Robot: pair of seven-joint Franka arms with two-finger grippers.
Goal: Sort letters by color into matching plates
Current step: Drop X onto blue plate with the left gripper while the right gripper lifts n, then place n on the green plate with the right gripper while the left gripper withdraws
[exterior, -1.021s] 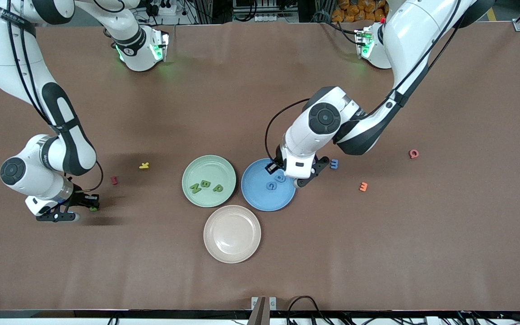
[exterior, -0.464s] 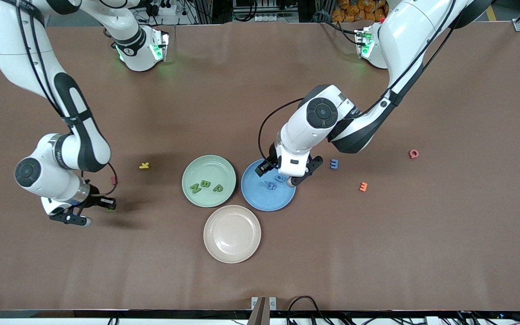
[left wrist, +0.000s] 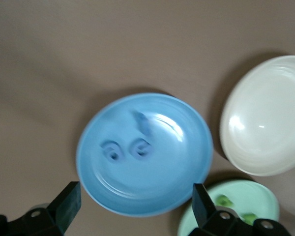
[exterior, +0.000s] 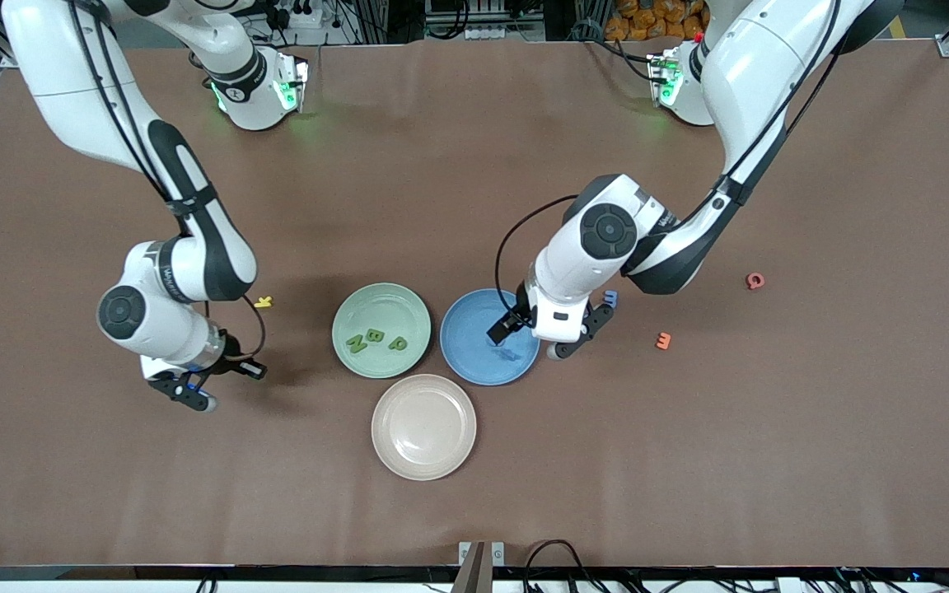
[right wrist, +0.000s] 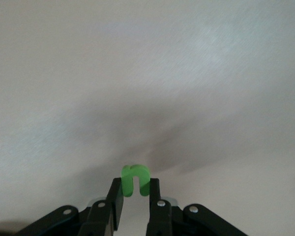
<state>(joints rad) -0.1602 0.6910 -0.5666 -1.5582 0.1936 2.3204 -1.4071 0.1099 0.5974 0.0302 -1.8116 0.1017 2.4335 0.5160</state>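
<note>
A: Where is the right gripper [right wrist: 133, 196]?
B: Over bare table toward the right arm's end, pinching a green letter [right wrist: 134, 180]; the green plate [exterior: 351, 313] lies toward the table's middle.
A: And the left gripper [exterior: 546, 333]?
B: Spread wide over the blue plate [left wrist: 187, 167], three blue letters [left wrist: 140, 149] inside.

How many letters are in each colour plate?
Green foam letters in the pale mint green round plate: 3
Blue foam letters in the medium blue round plate: 3
Letters in the beige-pink round plate: 0
Total: 6
</note>
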